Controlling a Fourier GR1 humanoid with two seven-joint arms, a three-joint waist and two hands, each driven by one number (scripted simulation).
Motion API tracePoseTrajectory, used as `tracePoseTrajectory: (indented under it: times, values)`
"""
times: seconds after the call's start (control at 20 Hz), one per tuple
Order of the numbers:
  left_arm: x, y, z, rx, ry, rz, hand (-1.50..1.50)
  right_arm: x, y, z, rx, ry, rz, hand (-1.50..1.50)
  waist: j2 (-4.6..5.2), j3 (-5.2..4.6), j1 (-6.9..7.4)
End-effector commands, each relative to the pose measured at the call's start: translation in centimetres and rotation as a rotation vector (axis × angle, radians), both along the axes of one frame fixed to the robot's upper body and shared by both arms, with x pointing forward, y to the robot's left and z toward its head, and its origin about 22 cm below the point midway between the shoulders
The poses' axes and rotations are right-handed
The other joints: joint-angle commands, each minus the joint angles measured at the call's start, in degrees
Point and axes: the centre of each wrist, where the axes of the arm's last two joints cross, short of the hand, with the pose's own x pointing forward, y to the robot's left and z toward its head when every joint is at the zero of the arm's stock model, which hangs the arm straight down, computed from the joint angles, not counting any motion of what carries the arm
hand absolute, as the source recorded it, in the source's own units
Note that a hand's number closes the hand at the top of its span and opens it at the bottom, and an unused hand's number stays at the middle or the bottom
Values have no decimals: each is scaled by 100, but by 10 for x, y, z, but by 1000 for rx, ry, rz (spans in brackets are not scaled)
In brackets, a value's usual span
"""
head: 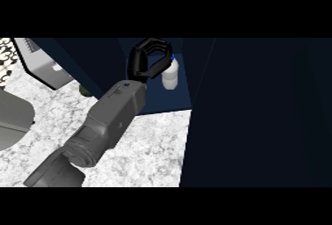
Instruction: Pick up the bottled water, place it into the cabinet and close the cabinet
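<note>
The bottled water [171, 75], clear with a blue cap, stands upright inside the dark blue cabinet [165, 103], on its floor near the right wall. My left hand [144, 59] reaches into the cabinet on a grey forearm that rises from the lower left. Its black fingers are curled into a loop just left of the bottle. The bottle rests against the outside of those fingers, not within the loop. The cabinet door [259, 110] stands open as a large dark panel filling the right half of the view. My right hand does not show.
The speckled white counter [152, 145] runs below the cabinet. A grey rounded object [13, 118] lies at the left edge. A white and grey appliance [45, 66] stands at the upper left, with a small dark item [83, 91] beside the forearm.
</note>
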Motion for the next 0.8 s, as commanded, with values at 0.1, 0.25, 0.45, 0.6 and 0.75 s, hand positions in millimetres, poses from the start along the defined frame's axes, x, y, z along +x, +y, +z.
tracePoseTrajectory:
  times: [0.1, 0.25, 0.45, 0.6, 0.75]
  values:
    - [-9, 3, -16, -61, -2, -11, 150, -15, 4, -2, -28, 3, 9, -150, -83, 5, 52]
    - [-12, 4, -21, -84, 9, -48, 150, -3, 0, 3, -33, -18, 4, -150, -98, 5, 234]
    - [-30, 6, -45, -142, 27, -78, 150, -5, 4, 9, -51, 8, 19, -150, -154, 5, 311]
    - [-46, 10, -66, -194, 52, -133, 150, -22, 9, 22, -85, 22, 19, -150, -195, 3, 386]
    - [-59, -1, -67, -232, 49, -169, 150, -22, 17, 20, -100, 44, 63, 150, -243, 6, 549]
